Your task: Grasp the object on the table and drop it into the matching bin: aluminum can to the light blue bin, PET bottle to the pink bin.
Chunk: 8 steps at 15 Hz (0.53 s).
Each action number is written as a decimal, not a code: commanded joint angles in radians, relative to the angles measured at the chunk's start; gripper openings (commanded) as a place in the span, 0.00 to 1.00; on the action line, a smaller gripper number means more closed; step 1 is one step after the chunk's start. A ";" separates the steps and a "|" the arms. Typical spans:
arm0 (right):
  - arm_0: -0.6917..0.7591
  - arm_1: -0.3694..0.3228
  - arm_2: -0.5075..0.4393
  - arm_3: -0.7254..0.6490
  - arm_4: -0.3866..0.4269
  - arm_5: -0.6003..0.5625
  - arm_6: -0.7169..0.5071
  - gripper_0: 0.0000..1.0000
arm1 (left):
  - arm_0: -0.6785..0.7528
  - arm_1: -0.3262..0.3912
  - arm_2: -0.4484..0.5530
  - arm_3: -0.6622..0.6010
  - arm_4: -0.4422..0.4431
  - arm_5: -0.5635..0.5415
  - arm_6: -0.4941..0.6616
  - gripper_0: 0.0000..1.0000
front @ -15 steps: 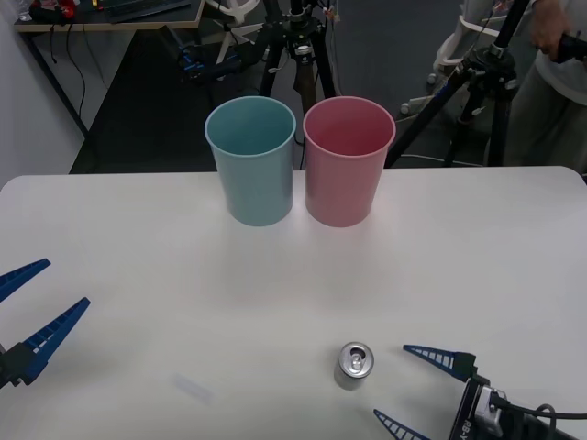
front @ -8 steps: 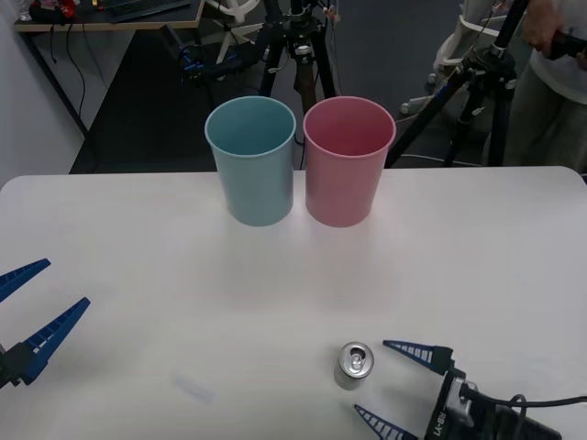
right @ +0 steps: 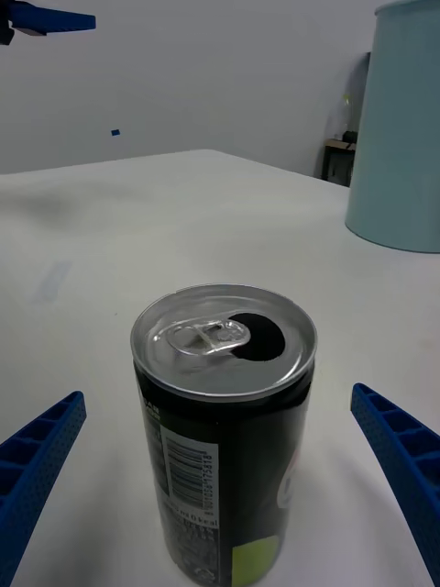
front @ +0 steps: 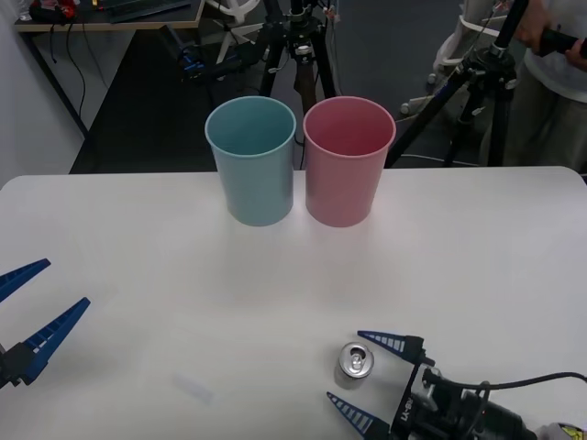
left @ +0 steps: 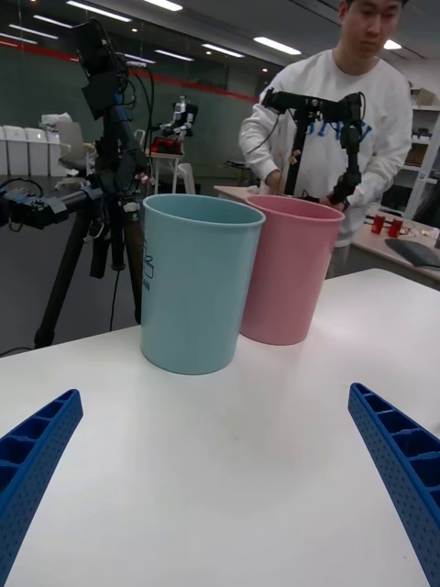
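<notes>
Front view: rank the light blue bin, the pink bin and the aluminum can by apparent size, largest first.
1. Pink bin and light blue bin: near-equal, side by side, so no ranking between them.
2. Aluminum can: clearly smallest, despite standing nearer the camera.

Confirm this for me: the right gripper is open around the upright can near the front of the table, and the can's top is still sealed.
Not sealed. The right wrist view shows the can with its tab pushed in and a dark opening in the top. The rest holds: the right gripper is open around the upright can near the front of the table.
</notes>
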 commanded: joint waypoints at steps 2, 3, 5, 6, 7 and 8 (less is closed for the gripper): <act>-0.019 0.000 0.051 -0.001 -0.009 0.062 0.003 1.00 | 0.000 0.000 0.000 0.000 0.000 0.000 0.000 1.00; -0.022 0.000 0.060 0.000 -0.009 0.074 0.003 1.00 | 0.000 0.000 0.000 0.000 0.000 0.000 0.000 1.00; -0.025 0.000 0.074 -0.001 -0.014 0.091 0.005 1.00 | 0.000 0.000 0.000 0.000 0.000 0.000 0.000 1.00; -0.025 0.000 0.079 -0.001 -0.016 0.094 0.005 1.00 | 0.000 0.000 0.000 0.000 0.000 0.000 0.000 1.00; -0.025 0.000 0.080 0.000 -0.016 0.094 0.005 1.00 | 0.000 0.000 0.000 0.000 0.000 0.000 0.000 1.00; -0.025 0.000 0.082 -0.001 -0.016 0.094 0.006 1.00 | 0.000 0.000 0.000 0.000 0.000 0.000 0.000 1.00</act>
